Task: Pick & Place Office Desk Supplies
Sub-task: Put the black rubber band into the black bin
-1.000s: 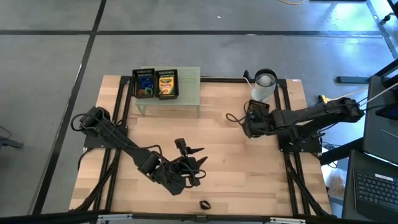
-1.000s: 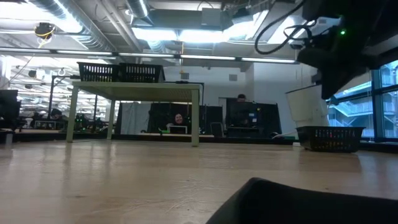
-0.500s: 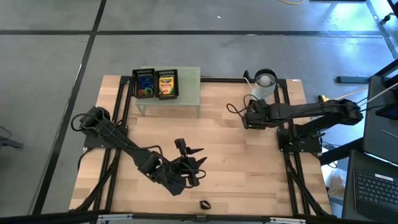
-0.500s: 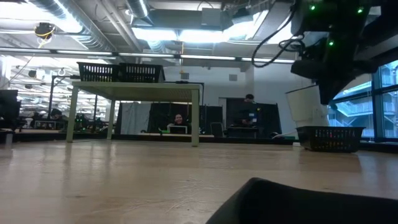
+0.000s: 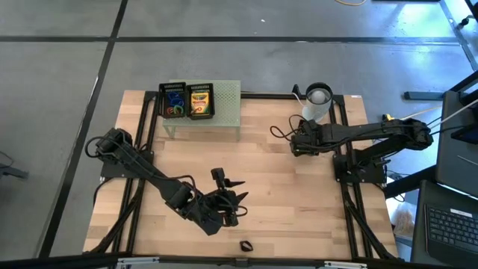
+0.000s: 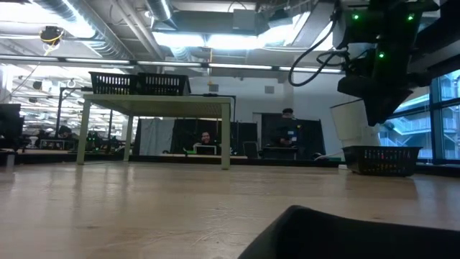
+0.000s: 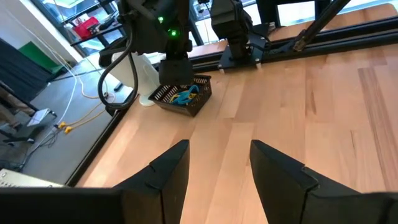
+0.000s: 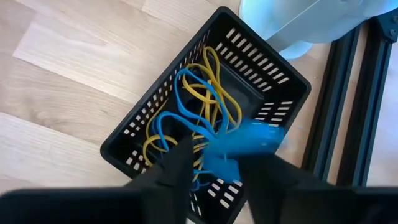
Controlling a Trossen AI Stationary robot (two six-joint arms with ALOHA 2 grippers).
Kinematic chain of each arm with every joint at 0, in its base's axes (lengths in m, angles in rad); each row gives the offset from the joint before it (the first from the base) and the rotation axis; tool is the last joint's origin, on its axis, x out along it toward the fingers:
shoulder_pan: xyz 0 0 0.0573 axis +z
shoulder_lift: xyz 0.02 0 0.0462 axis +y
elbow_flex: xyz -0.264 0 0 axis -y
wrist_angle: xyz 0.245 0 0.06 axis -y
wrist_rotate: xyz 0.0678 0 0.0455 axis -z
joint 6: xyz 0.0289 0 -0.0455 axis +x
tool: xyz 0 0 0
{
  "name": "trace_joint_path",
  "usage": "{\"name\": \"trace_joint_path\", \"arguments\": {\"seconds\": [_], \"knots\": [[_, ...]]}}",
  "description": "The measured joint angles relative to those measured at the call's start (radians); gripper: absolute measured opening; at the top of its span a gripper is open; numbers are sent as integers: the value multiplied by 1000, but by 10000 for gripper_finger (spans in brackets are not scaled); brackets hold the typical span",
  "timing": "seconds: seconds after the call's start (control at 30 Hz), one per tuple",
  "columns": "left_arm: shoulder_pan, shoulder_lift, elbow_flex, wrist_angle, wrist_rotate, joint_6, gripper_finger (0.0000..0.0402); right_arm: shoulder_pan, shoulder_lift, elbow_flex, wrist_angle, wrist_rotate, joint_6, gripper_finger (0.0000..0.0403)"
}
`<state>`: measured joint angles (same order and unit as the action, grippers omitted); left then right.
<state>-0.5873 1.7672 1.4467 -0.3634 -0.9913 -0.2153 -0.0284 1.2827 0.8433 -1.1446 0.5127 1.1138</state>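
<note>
A small black basket (image 8: 205,118) sits on the table beside the white cup (image 5: 317,100) and holds yellow and blue rubber bands (image 8: 199,106). My right gripper (image 8: 221,177) hovers over it, open, with a blurred blue item (image 8: 245,146) just below its fingers. Whether they touch it, I cannot tell. My left gripper (image 7: 219,168) is open and empty near the table's middle (image 5: 237,191), pointing toward the basket (image 7: 183,99). On the pale green stand (image 5: 224,104) stand two baskets, one with coloured loops (image 5: 175,104), one with a crayon box (image 5: 199,101). A small black clip (image 5: 245,244) lies near the front edge.
The stand (image 6: 154,104) rises at the far left on thin legs. The cup (image 6: 352,122) and the black frame rails (image 8: 348,124) crowd the small basket (image 6: 381,160). Bare wood lies between the two grippers. A dark blurred shape (image 6: 345,234) fills the low view's foreground.
My right gripper has moved a little toward the far edge and the left, ending over the small basket by the cup, then stayed there. The blue item shows motion blur now.
</note>
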Motion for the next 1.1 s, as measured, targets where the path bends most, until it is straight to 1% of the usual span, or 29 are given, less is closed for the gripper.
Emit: {"name": "trace_joint_path", "arguments": {"seconds": [0.27,0.37,0.47,0.53,0.6,0.7,0.77,0.87,1.0,1.1], "knots": [[0,0,0,-1,24,0,163,0,0,0,0,10,-1,213],[0,0,0,-8,25,0,164,0,0,0,0,10,-1,240],[0,0,0,-12,39,-11,163,5,0,0,1,-13,0,255],[0,0,0,-25,107,-11,161,20,0,0,10,-41,0,258],[0,0,0,-46,197,-11,162,48,0,0,23,-61,0,256],[0,4,0,-85,328,-30,164,109,0,0,70,-73,1,248],[-1,14,0,-110,386,-56,166,160,0,0,125,-78,1,241],[-11,31,0,-139,456,-64,166,248,0,0,242,-75,0,229],[-30,76,0,-165,552,-63,167,368,0,0,438,-42,-51,216],[-44,103,0,-165,595,-68,167,452,10,0,597,-5,-84,209]]}}
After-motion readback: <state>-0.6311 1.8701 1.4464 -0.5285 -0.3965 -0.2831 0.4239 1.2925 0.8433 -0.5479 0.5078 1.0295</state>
